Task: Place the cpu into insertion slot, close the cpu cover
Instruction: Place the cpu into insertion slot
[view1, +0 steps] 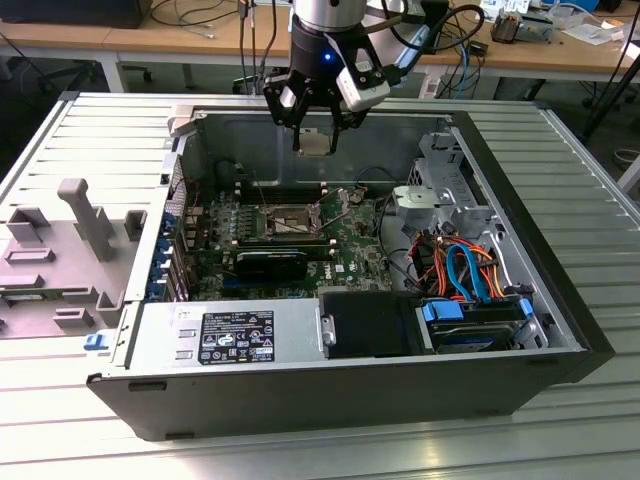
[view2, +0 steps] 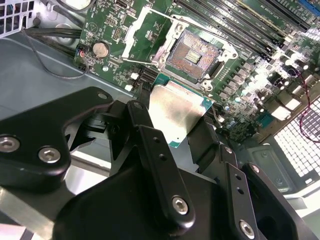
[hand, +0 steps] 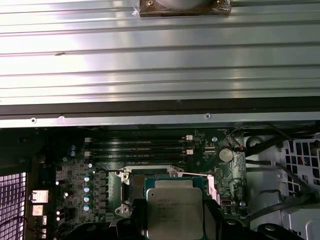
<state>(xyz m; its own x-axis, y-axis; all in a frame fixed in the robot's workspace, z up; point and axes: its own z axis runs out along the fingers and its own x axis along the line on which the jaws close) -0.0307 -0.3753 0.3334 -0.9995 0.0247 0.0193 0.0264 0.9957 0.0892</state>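
Note:
My gripper (view1: 316, 146) is shut on the cpu (view1: 316, 142), a thin silvery square held flat above the open computer case near its back wall. In both wrist views the cpu (view2: 175, 110) (hand: 174, 207) sits between the black fingers (view2: 145, 125). The insertion slot (view1: 286, 219) (view2: 192, 54), a dark square with a metal rim, lies bare on the green motherboard below the chip and a little toward the case's front. The cpu cover (view2: 145, 35) (view1: 345, 203) stands swung open beside the slot, on the side of the coin battery (view2: 100, 48).
Long black memory slots (hand: 137, 148) run beside the socket. The case walls (view1: 330, 395) ring the board. A silver-grey power supply (view1: 235, 335) and a drive cage with orange and blue cables (view1: 460, 270) fill the case's front and the exterior view's right. Grey fixtures (view1: 70, 240) stand on the ribbed table.

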